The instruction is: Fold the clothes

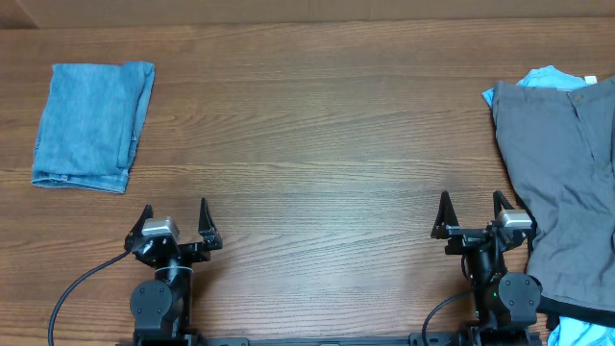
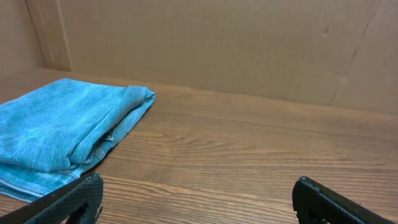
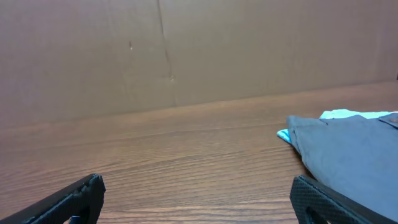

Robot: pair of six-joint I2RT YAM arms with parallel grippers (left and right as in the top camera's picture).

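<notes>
Tabletop [image 1: 317, 144] is bare wood between the two piles, with a wide free strip across the middle and in front of both arms. Far edge is closed off by a brown cardboard wall [image 2: 217, 43]. Count: three garments, two grippers. Light-blue jeans [image 1: 91, 125] sit folded into a compact rectangle at far left near the table's left edge, one long side slightly loose. At far right the grey trousers [image 1: 562, 183] lie spread out unfolded and run off the right edge of the overhead view. The bright-blue garment [image 1: 543, 77] pokes out from under their far end. A sliver of blue also shows at the near right corner, possibly the same piece, can't tell from here. Near edge: the left gripper [image 1: 175, 208] has its jaws spread wide with nothing between them, and the jeans are ahead and to its left, well apart. Likewise the right gripper [image 1: 471, 197] is wide and empty, with the grey trousers just beside it on its right. Whether the cloth touches that finger isn't clear. Right wrist view puts the trousers ahead-right of the fingers, not between them. One black cable [image 1: 77, 284] loops out from the left gripper.
</notes>
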